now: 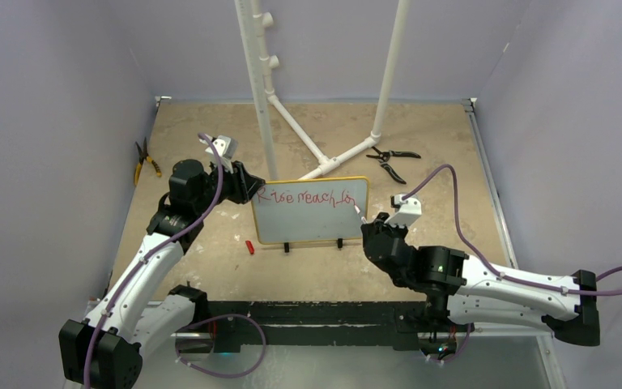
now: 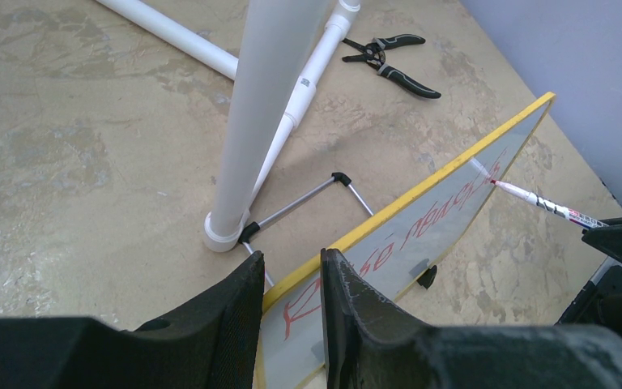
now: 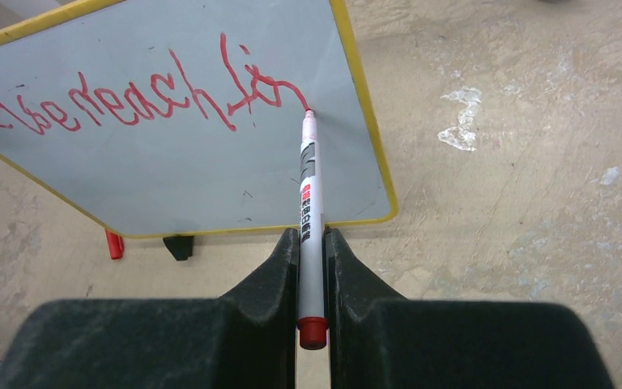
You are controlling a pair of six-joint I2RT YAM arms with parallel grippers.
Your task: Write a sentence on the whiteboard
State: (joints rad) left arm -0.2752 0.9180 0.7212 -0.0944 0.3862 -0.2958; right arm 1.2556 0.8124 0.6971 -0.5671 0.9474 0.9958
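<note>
This is a robotics lab test cell rather than a lived-in room. Plain pale lavender walls (image 1: 48,81) box in a mottled tan table (image 1: 210,267). Two white and black robot arms (image 1: 142,271) are bolted to a black rail (image 1: 308,312) at its near edge, trailing purple cables (image 1: 453,174). A white PVC pipe frame (image 1: 261,97) stands on the table, and black-handled pliers (image 1: 389,162) and yellow-handled pliers (image 1: 143,162) lie loose.

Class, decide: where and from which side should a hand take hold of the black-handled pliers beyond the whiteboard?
Probably from straight above, at the pivot of the black-handled pliers: they lie flat, handles splayed, so the pivot is the narrowest part a hand can close across.
</note>
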